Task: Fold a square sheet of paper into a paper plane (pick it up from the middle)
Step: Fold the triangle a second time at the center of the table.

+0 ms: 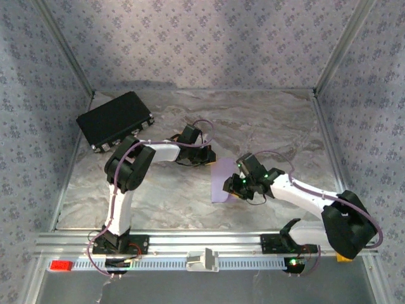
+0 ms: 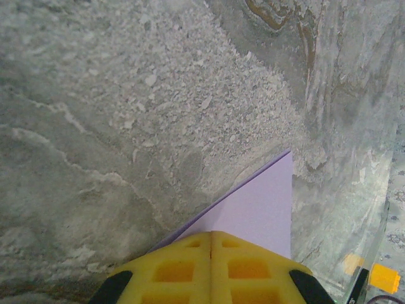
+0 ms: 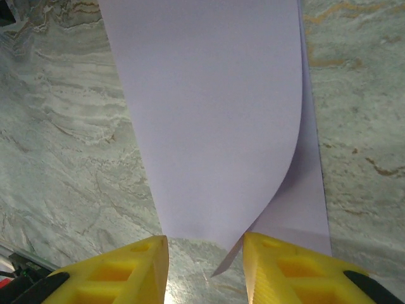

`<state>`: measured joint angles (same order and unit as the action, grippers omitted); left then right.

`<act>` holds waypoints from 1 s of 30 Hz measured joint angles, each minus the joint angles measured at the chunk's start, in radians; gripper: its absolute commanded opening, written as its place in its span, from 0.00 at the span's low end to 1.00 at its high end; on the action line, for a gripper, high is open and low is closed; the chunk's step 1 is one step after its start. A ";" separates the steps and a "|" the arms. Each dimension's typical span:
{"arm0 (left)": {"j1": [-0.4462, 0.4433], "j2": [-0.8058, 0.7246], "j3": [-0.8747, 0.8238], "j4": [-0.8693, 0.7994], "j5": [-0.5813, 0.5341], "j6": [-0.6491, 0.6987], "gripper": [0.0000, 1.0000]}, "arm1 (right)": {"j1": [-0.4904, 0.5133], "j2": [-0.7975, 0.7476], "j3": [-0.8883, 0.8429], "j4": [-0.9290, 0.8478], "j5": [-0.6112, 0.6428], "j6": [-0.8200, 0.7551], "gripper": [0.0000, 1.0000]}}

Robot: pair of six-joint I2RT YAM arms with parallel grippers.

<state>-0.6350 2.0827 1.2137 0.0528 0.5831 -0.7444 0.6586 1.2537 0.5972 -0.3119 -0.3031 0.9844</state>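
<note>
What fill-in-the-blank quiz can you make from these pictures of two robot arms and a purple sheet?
The left hand has its yellow fingers pressed ___.
The right hand has its fingers standing ___.
The table under the square sheet of paper is patterned like ___.
The black case sits at the table's far ___ corner.
Missing words: together; apart; marble; left.

black case point(image 1: 116, 120) far left, table point(image 1: 266, 120) right open
</note>
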 measured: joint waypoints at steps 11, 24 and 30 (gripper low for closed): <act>0.000 0.000 0.000 0.000 0.000 0.000 0.06 | -0.024 0.008 -0.040 0.018 -0.005 0.027 0.38; 0.000 0.000 0.000 0.000 0.000 0.000 0.06 | -0.045 -0.004 -0.109 0.108 -0.029 0.063 0.37; 0.000 0.000 0.000 0.000 0.000 0.000 0.06 | -0.069 -0.014 -0.152 0.198 -0.044 0.075 0.37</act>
<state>-0.6350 2.0827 1.2137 0.0525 0.5831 -0.7444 0.5892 1.2396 0.4450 -0.1135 -0.3470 1.0592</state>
